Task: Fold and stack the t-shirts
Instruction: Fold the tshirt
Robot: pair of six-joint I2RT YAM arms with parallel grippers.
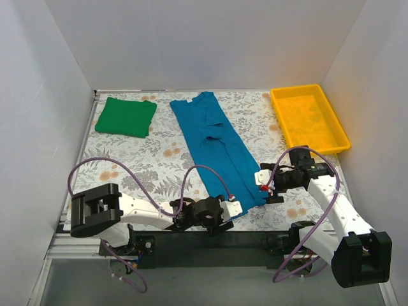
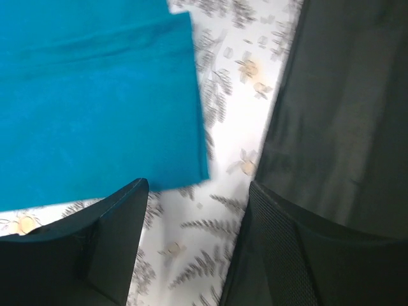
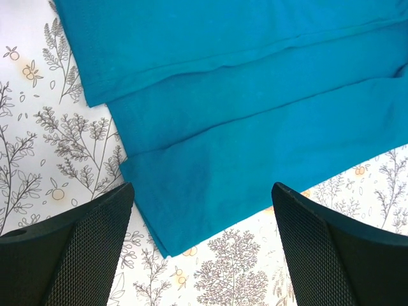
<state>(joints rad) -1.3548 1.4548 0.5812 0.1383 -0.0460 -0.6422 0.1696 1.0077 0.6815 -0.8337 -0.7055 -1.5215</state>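
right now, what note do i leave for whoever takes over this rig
Left end effector: open, empty, at the near corner of the teal shirt.
Right end effector: open, empty, over that same near end.
The teal shirt lies mid-table, folded lengthwise into a long strip; the green shirt sits folded, far left.
Done: green folded, teal narrowed.
Left: fold teal crosswise, stack both.

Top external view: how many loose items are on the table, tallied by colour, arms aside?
teal-blue t-shirt: 1
green t-shirt: 1
yellow tray: 1
Total: 3
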